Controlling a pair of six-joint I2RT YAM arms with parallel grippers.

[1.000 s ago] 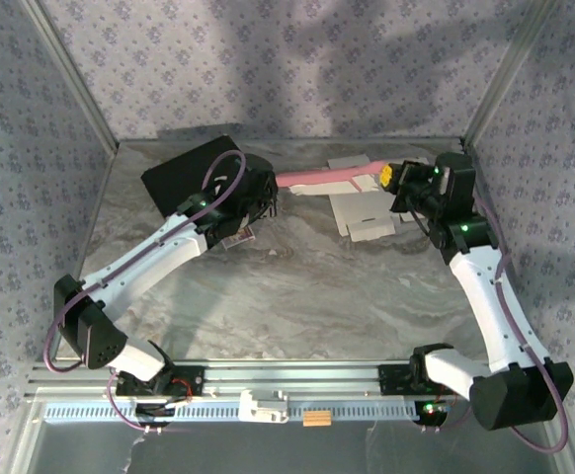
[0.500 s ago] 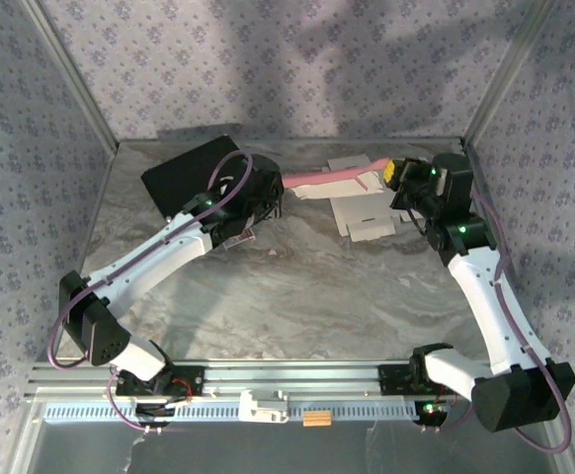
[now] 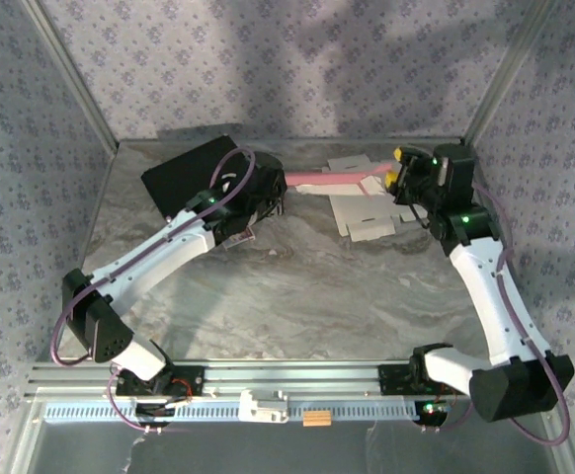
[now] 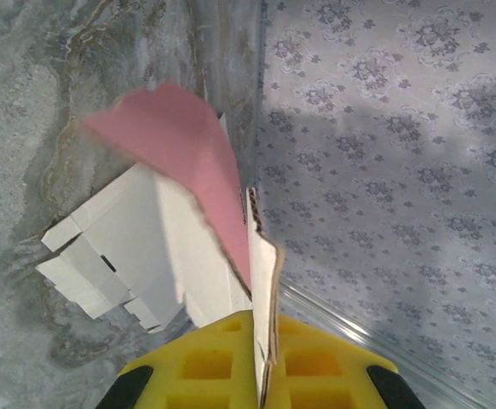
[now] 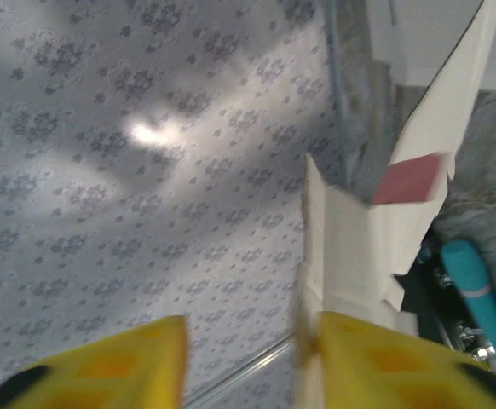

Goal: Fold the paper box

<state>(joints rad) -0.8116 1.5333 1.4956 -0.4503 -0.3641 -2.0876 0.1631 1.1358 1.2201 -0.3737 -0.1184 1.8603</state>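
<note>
The paper box (image 3: pixel 365 211), a pink panel with a white inside, is held up in the air above a separate flat white cardboard at the back of the table. My left gripper (image 3: pixel 280 188) is shut on the left end of that panel. In the left wrist view the cardboard edge (image 4: pixel 265 264) is pinched between the yellow pads of my left gripper (image 4: pixel 262 345). My right gripper (image 3: pixel 396 166) stands open at the panel's right end. In the right wrist view its jaws (image 5: pixel 248 354) are apart, and a white flap (image 5: pixel 350 247) rests against the right-hand finger (image 5: pixel 376 358).
A flat black object (image 3: pixel 191 170) lies at the back left, just behind my left arm. Patterned walls close the back and sides, with a metal post (image 3: pixel 495 79) in the right corner. The marbled table (image 3: pixel 307 286) stretches bare toward the front rail.
My right gripper has opened and let go of the panel's right end. My left gripper has shifted slightly to the right, still gripping the panel.
</note>
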